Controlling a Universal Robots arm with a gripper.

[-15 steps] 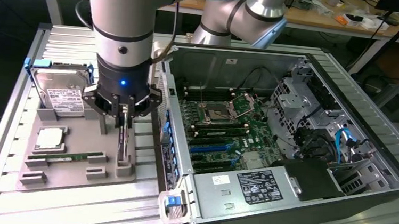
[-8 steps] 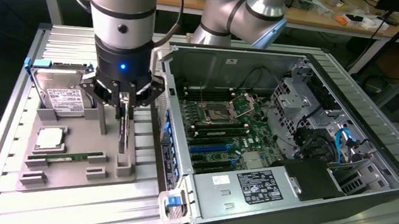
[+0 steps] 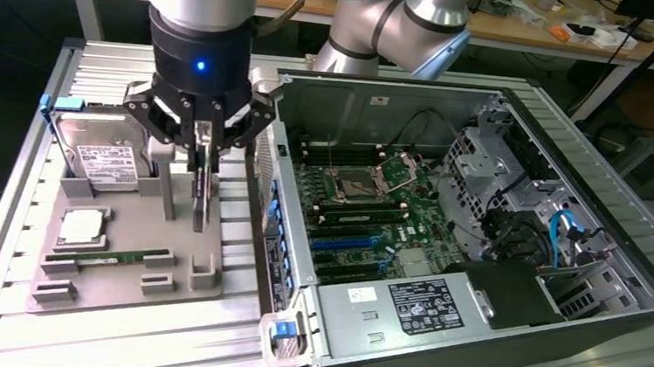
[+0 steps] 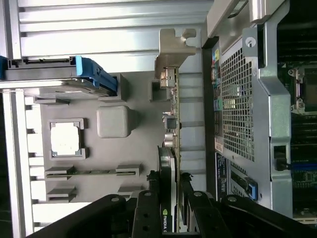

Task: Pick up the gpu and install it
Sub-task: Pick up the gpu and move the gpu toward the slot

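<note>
End effector (image 3: pixel 204 152) clamped on the gpu (image 3: pixel 199 204), card on edge at the grey parts tray (image 3: pixel 137 221) on the desk, the computer case (image 3: pixel 345 106) at its 3 o'clock. A low swing could snag the metal bracket (image 4: pixel 174 47) on the case's near wall; open room lies above.

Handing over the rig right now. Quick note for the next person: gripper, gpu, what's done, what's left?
Gripper: fingers shut on the gpu, which stands on edge over the gray parts tray, beside the open computer case.
Done: gpu grasped. I can't tell whether it has cleared its tray holder.
Left: moving it into the case and seating it; the blue motherboard slots hold no card.
Hard drive and memory stick sit in the tray.
</note>
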